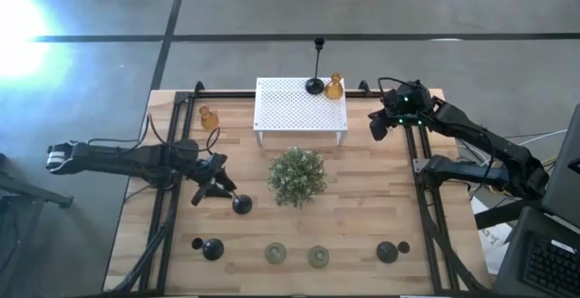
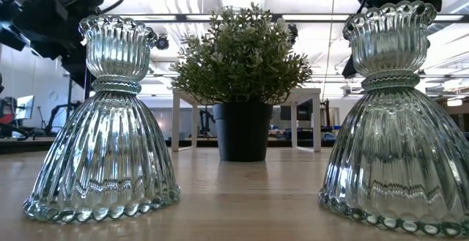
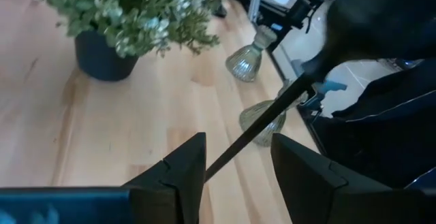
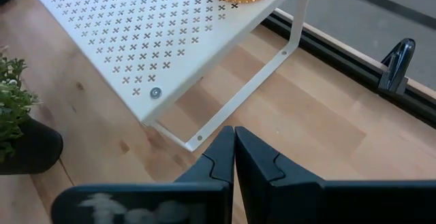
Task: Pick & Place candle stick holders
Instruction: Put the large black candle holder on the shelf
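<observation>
A black round-based candle stick holder with a thin stem (image 1: 241, 204) stands upright on the wooden table (image 1: 362, 198), just beside the bushy green plant in a dark pot (image 1: 296, 175), on the left arm's side of it. The left gripper (image 1: 211, 186) sits at the stem's end; in the left wrist view its fingers (image 3: 178, 169) stand partly apart with the thin stem (image 3: 259, 129) running between them, and whether they touch it cannot be told.

Behind the plant stands the white perforated metal stand (image 1: 299, 108). On its top, toward the right arm, are a tall black holder (image 1: 315, 82) and an amber glass bell-shaped holder (image 1: 334, 86), close together. A second amber holder (image 1: 208, 117) stands on the table beside the stand's left end.

Along the table edge in front of the plant are two pale greenish ribbed glass holders (image 1: 275, 254) (image 1: 318, 256); out to either side of them lie two more black holders (image 1: 209, 248) (image 1: 390, 251).

The right gripper (image 1: 377, 124) hangs near the stand's right end, its fingers (image 4: 225, 159) pressed together on nothing.
</observation>
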You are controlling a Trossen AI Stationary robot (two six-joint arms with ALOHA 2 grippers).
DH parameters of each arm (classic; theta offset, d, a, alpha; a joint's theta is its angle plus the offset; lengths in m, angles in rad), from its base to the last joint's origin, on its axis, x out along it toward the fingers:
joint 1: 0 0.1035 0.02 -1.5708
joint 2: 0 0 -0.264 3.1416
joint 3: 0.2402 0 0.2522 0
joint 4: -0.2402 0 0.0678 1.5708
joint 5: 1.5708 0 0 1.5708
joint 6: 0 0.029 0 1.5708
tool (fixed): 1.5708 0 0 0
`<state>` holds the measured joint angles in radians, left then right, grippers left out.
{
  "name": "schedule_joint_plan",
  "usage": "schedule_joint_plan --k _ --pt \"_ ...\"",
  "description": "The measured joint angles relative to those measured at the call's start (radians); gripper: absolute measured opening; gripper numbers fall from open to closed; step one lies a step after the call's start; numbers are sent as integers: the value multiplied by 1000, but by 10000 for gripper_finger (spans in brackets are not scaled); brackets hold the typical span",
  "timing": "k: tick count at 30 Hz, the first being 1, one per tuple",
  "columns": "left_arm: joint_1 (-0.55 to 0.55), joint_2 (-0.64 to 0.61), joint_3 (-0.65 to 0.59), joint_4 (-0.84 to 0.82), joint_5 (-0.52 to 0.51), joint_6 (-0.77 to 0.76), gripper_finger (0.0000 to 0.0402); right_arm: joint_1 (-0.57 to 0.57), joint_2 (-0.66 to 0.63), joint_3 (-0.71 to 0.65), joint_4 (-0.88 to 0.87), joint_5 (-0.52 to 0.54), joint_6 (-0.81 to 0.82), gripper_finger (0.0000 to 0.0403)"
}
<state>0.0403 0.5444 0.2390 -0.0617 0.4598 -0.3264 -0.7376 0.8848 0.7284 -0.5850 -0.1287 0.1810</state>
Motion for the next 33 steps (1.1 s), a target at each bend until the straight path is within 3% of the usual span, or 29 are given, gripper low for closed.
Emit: schedule_joint_plan --k 18,22,28,33 --pt "-11 81 0 149 0 26 166 0 0 0 0 0 -14 8" --pt "-11 87 0 177 0 43 131 0 0 0 0 -1 -27 8" --pt "-9 87 0 189 -2 33 21 0 0 0 0 0 -27 8" --pt "-9 88 12 229 -66 9 18 0 0 0 9 -1 -27 8"
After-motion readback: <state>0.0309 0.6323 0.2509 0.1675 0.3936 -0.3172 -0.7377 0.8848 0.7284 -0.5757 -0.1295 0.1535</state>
